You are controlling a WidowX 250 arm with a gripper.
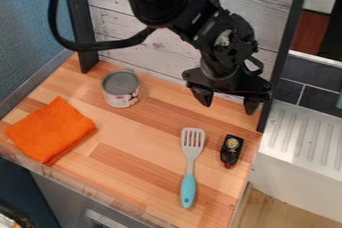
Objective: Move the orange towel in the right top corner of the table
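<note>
The black gripper (228, 103) hangs over the back right part of the wooden table (150, 147), fingers spread apart with nothing between them. Far from it, at the table's left side, lies the folded orange towel (51, 131), close to the front left edge. The two do not touch.
A grey can (121, 89) stands near the back left, between towel and gripper. A spatula (190, 166) with a turquoise handle and a small black object (231, 151) lie at the right. Dark posts and a whitish plank wall (117, 29) bound the back.
</note>
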